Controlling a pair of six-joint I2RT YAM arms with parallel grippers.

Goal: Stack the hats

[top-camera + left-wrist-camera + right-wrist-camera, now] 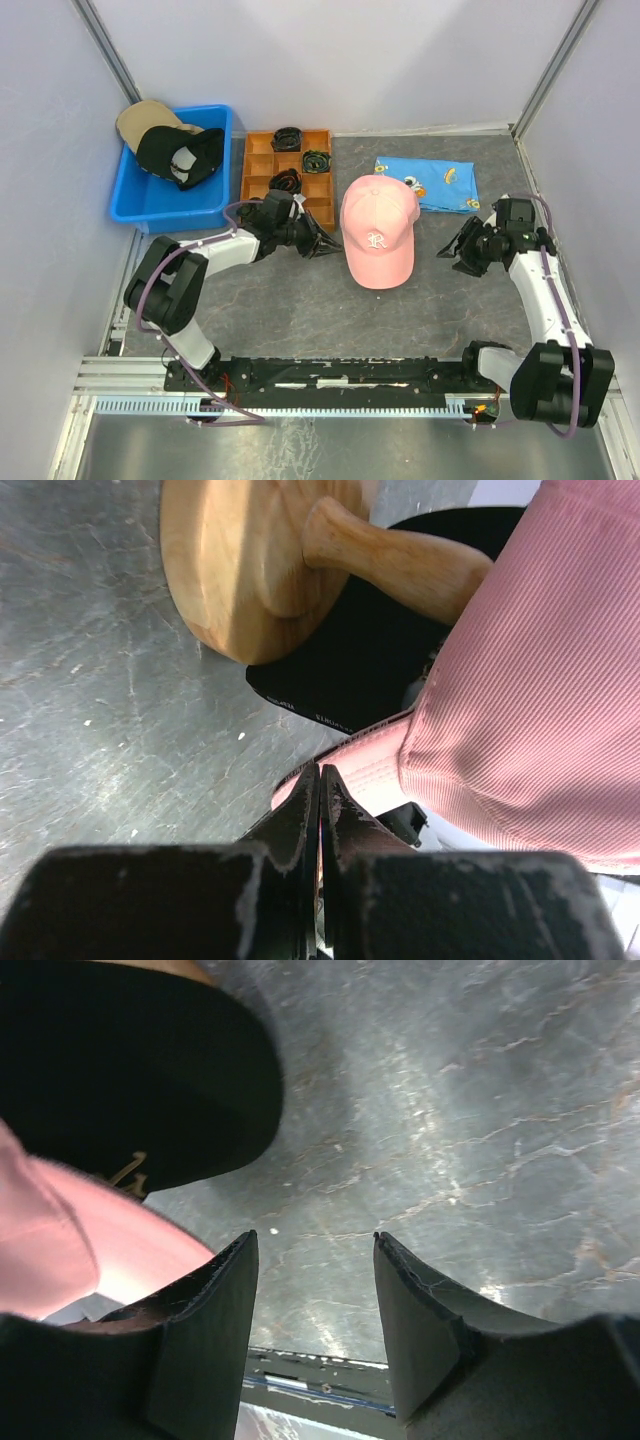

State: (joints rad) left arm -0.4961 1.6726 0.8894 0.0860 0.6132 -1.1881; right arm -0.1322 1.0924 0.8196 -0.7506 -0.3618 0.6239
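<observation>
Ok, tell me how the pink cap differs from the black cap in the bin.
The pink cap sits mid-table, the black cap in the blue bin. The pink cap sits crown up, brim toward the arms; the black cap lies crumpled, overlapping a tan cap. Both are brimmed baseball caps.

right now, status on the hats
Left end effector shut at pink cap edge. Right end effector open, empty. Black cap, tan cap in bin. Nothing blocking.
</observation>
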